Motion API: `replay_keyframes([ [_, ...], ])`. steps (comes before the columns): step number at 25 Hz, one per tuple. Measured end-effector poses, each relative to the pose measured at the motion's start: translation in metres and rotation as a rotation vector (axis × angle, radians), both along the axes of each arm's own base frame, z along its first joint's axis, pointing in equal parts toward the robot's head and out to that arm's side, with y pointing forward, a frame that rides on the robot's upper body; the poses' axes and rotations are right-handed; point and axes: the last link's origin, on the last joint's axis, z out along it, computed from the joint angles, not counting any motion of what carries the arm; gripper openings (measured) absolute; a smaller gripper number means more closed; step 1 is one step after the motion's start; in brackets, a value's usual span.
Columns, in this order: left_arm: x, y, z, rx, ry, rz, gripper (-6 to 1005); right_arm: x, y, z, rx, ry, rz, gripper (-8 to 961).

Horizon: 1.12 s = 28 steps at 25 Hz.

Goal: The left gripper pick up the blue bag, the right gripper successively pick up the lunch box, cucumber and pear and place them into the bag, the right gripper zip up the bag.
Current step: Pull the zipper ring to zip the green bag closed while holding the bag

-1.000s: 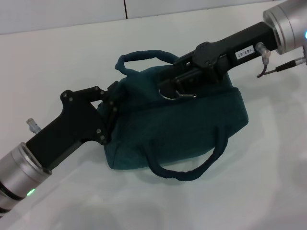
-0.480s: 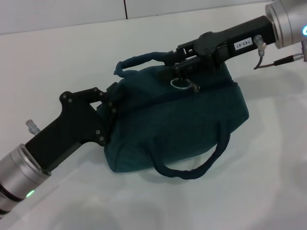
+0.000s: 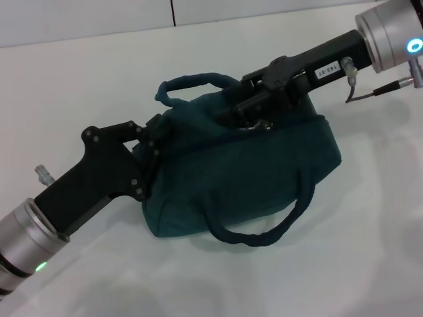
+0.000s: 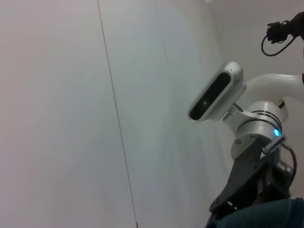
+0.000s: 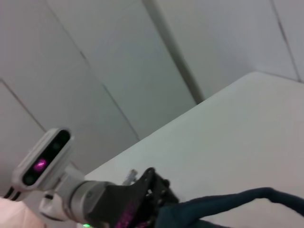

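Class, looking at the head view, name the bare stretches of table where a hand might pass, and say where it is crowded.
Bare table lies behind the left gripper and far handle, and in front of the blue bag. Crowded: the bag's top, where the right gripper sits at the zip.

Bright, even overhead light; white table nr washed out, soft faint shadow under blue bag. Wrist views hazy, soft-focus bkgd. No harsh glare.

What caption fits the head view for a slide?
Left gripper holds the blue bag; right gripper at its zipper top.
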Motion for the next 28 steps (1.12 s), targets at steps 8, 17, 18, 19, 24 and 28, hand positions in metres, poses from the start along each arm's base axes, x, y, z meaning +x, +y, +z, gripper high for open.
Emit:
replay_keyframes([
  [8,0.001,0.000,-0.001,0.000,0.001,-0.001,57,-0.008,-0.009,-0.002,-0.106,0.013,0.027,801],
  [17,0.001,0.002,-0.001,0.002,0.006,0.001,57,-0.012,-0.016,0.007,-0.146,0.050,0.053,799],
  [18,0.001,0.002,-0.001,0.003,0.006,0.001,57,-0.012,-0.016,0.008,-0.149,0.052,0.054,799],
  [19,0.001,0.002,-0.001,0.003,0.005,0.002,57,-0.012,-0.017,0.009,-0.152,0.052,0.056,799],
  [24,0.001,0.003,-0.001,0.007,0.005,0.009,57,-0.009,-0.017,0.014,-0.142,0.060,0.060,797],
  [28,0.001,0.004,-0.001,0.007,0.008,0.012,57,-0.001,-0.016,0.025,-0.110,0.083,0.038,797],
])
